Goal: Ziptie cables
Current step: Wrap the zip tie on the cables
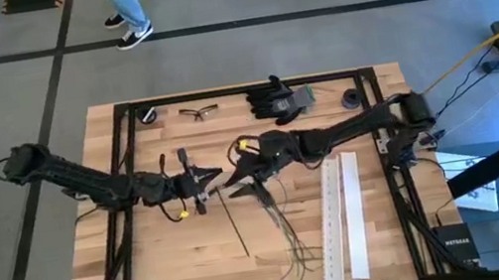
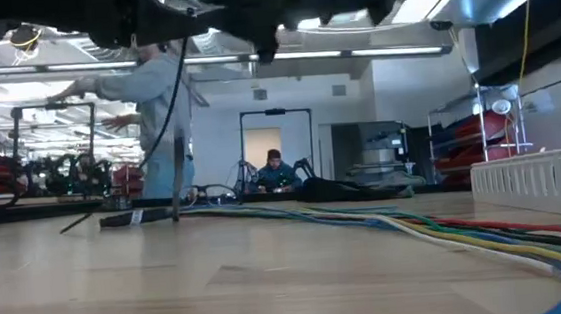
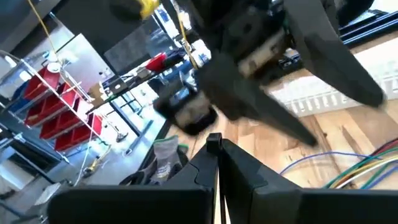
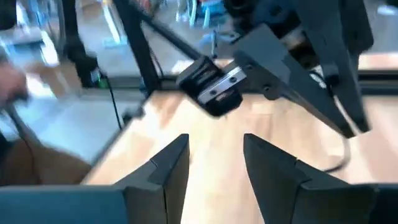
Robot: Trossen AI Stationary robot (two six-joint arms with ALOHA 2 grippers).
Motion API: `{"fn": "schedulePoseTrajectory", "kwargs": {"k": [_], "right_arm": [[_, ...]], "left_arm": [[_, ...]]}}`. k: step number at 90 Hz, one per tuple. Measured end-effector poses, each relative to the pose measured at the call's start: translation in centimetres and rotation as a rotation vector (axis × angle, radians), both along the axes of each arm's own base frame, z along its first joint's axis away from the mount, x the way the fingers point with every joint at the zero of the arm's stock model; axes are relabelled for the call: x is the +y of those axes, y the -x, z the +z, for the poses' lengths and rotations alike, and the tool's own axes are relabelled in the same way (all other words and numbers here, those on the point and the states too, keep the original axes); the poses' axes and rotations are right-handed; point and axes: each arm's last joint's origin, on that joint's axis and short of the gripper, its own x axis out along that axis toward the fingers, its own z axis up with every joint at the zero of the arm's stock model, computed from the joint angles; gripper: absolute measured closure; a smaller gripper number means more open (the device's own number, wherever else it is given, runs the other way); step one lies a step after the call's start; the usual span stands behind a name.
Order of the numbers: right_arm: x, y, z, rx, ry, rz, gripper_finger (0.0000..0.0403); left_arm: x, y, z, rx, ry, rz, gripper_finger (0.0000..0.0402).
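- The pale wooden plank worktop stands on a grey floor; a person stands at 11 o'clock.
- Thin, limp dark and greenish cables lie at 6 o'clock, beside two flat white perforated strips.
- Left gripper: jaws clenched on a thin strip; right gripper: jaws released.

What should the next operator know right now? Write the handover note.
Left gripper: shut, over the table's middle, tip to tip with the right one.
Right gripper: open, nothing between its fingers.
Cables: loose and fanned out on the table, beside the white perforated strips. A thin dark strip lies on their other side.
Done: no tie visible around the cables.
Left: gather them and tie them.
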Motion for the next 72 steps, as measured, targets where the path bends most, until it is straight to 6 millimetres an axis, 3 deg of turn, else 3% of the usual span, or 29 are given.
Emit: {"fn": "schedulePoseTrajectory", "kwargs": {"k": [14, 29, 49, 72], "right_arm": [[1.7, 0.8, -1.3, 0.124, 0.147, -0.012, 0.0263], [3.1, 0.6, -4.5, 0.226, 0.367, -0.084, 0.0263], [3.5, -0.8, -6.9, 0.155, 0.628, -0.132, 0.0263], [3.6, -1.9, -8.6, 0.05, 0.89, -0.008, 0.0263]], "left_arm": [[0.0, 0.0, 0.1, -0.023, 0.048, 0.002, 0.0401], [-0.1, 0.0, 0.3, -0.087, 0.187, 0.008, 0.0402], [-0.1, 0.0, 0.3, -0.16, 0.422, 0.022, 0.0402], [-0.1, 0.0, 0.5, -0.206, 0.54, 0.026, 0.0402]]}}
